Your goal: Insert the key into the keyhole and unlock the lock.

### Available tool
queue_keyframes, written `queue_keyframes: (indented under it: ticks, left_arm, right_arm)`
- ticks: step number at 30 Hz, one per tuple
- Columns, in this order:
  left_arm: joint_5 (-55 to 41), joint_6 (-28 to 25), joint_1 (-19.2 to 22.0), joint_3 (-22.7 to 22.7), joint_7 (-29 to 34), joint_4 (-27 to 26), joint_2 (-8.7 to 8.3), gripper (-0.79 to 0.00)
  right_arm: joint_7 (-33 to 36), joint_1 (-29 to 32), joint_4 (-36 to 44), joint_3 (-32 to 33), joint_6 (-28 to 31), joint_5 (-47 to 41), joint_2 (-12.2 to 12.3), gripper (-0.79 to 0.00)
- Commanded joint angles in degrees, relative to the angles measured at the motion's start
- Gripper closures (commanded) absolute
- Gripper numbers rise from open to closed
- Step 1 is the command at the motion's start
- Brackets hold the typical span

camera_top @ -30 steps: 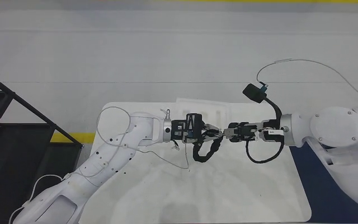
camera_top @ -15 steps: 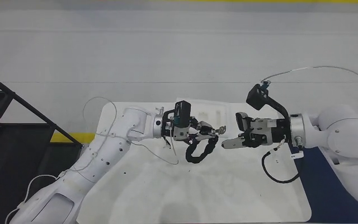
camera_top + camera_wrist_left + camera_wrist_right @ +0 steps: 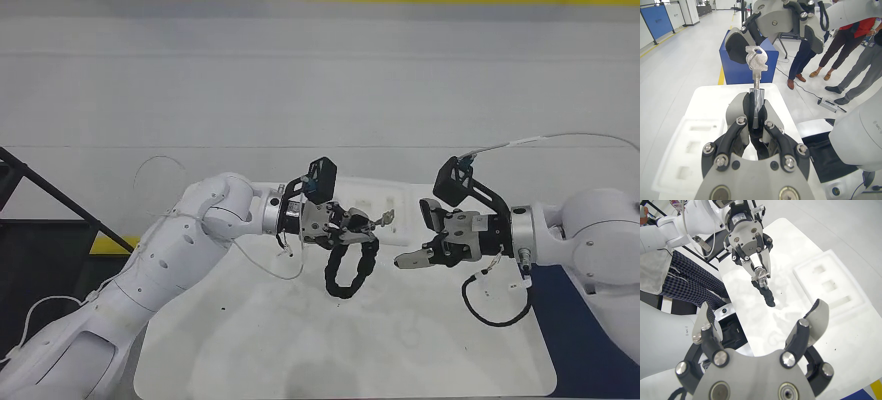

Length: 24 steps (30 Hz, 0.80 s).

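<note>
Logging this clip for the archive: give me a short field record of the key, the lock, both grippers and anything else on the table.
lock: held above the table, black cable hanging below it
key: in the lock's keyhole, head sticking out
left gripper: shut on the lock
right gripper: open, empty, apart from the key
foam tray: on the table, with recesses
unlocked: cannot tell

Your robot carried: two glossy white arms (image 3: 160, 270); black braided cable (image 3: 823, 19); left gripper (image 3: 755, 106) and right gripper (image 3: 762, 302), grey plates, black links, silver screws.
</note>
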State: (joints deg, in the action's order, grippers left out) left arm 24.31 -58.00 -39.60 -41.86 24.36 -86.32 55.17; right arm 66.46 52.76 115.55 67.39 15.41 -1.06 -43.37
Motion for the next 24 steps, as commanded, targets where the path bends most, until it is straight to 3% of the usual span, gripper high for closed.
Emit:
queue_keyframes:
  ticks: [1, 7, 16, 23, 24]
  left_arm:
    - [-0.9, 0.0, 0.3, 0.1, 1.6, 0.2, -0.18, 0.000]
    - [-3.6, 0.0, 1.2, 1.4, 5.6, 1.0, -0.26, 0.000]
    - [-7.8, 0.0, 4.2, 5.2, 9.6, 3.2, 0.60, 0.000]
    - [-9.8, 0.0, 5.7, 6.9, 11.5, 4.3, 0.83, 0.000]
    - [-10.0, 0.0, 5.8, 7.1, 11.7, 4.3, 0.82, 0.000]
  right_arm:
    - [0.0, 0.0, 0.0, 0.0, 0.0, 0.0, 0.0, -0.785]
    - [-0.8, 0.8, 0.0, -0.4, 1.0, 2.2, 0.0, -0.785]
    - [-8.6, 1.5, -3.1, -1.8, 18.4, 12.4, -0.5, -0.785]
    - [-12.1, -0.1, -3.2, -4.5, 26.2, 20.7, -1.2, -0.785]
    - [-12.6, -0.4, -3.2, -4.8, 26.7, 21.4, -1.3, -0.742]
